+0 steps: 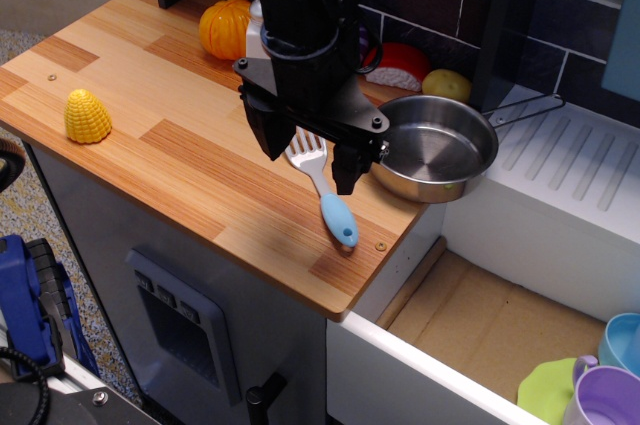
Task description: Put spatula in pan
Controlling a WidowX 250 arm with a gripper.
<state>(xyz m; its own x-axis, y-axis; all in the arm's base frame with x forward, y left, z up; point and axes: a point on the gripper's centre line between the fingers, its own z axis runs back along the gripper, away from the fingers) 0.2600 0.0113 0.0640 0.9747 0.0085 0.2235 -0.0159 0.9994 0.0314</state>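
Note:
The spatula (324,190) lies flat on the wooden counter (150,115), white slotted head toward the back, light-blue handle pointing to the front right edge. The steel pan (432,150) sits at the counter's right edge, its dark wire handle reaching right over the sink. My black gripper (310,160) hangs over the spatula's head with its two fingers spread to either side of it. The jaws are open and hold nothing.
A yellow corn cob (87,116) lies at the counter's left. An orange pumpkin (225,28), a red-and-white item (398,67) and a yellowish fruit (446,85) sit at the back. A white sink (570,180) is to the right, with cups (605,385) below it.

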